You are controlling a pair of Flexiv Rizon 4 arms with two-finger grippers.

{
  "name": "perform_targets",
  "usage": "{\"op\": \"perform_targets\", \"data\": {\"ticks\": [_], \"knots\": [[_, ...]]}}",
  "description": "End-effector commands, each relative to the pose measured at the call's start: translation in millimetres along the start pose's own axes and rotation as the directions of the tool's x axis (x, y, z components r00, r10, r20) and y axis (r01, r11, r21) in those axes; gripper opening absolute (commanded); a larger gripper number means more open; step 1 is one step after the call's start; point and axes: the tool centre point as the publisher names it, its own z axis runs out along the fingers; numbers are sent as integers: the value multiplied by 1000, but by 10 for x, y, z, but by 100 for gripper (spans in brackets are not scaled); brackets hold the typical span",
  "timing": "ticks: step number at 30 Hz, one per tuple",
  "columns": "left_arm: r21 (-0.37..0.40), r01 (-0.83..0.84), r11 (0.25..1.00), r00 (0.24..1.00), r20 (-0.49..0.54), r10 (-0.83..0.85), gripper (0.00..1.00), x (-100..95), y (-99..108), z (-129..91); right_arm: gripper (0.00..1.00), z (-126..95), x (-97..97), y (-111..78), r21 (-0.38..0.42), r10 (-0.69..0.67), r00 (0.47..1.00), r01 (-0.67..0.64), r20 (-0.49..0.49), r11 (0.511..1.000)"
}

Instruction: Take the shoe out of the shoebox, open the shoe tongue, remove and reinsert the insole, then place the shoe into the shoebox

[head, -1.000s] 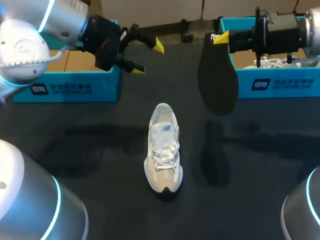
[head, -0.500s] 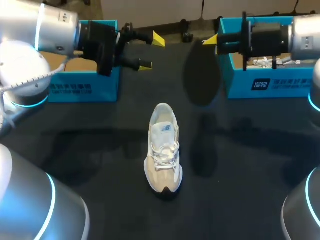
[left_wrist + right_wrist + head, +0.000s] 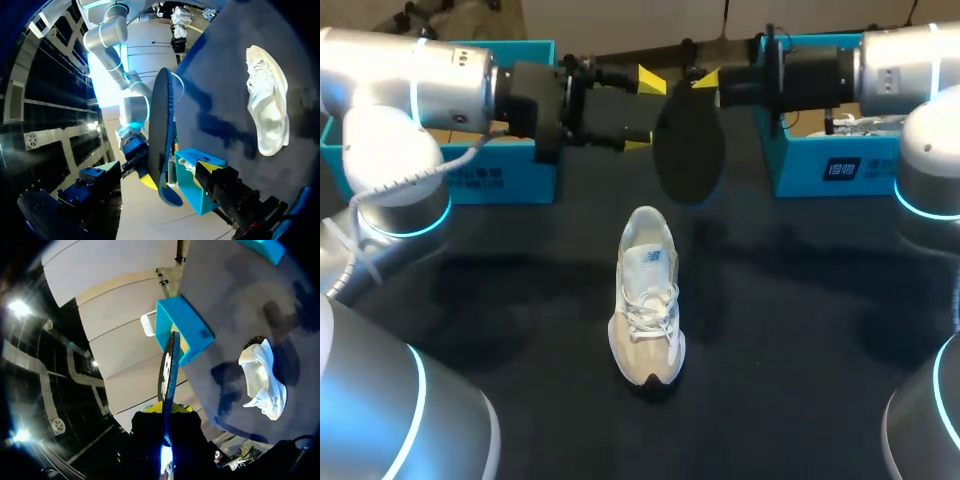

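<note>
The white sneaker [image 3: 646,295] stands on its sole mid-bench [image 3: 800,330], toe toward the robot. Above and behind it hangs the dark insole [image 3: 688,155], with the right end effector [image 3: 708,78] clamped on its upper end. The left end effector [image 3: 645,112] is just beside the insole, fingers spread apart. The left shoebox [image 3: 470,180] and the right shoebox [image 3: 840,165], both blue, flank the back.

Overhead cam, wrist cams: shared shoe [image 3: 646,300]
</note>
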Motion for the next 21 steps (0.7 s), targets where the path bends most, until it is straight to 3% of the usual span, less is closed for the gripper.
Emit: {"op": "perform_targets", "data": {"ticks": [1,12,14,16,18,19,21], "knots": [[1,1,1000,999,52,-1,100,21,60,141,0,198,37,50,13,0,1000,0,0,1000],[3,31,1000,990,141,-31,98,-17,118,239,0,276,11,18,33,3,1000,-2,-13,999],[5,34,999,989,147,-35,87,-19,113,235,0,263,4,14,34,3,1000,-3,-12,999],[10,38,999,988,148,-39,69,-11,107,224,0,252,2,13,35,3,1000,-3,-9,999],[13,42,999,988,148,-43,60,-5,103,220,0,248,1,13,37,3,1000,-3,-8,999],[15,45,999,987,151,-47,41,3,95,219,0,246,-1,13,40,4,1000,-3,-7,999],[16,48,999,987,152,-49,33,10,89,226,0,251,-5,11,41,4,1000,-4,-7,999]]}}
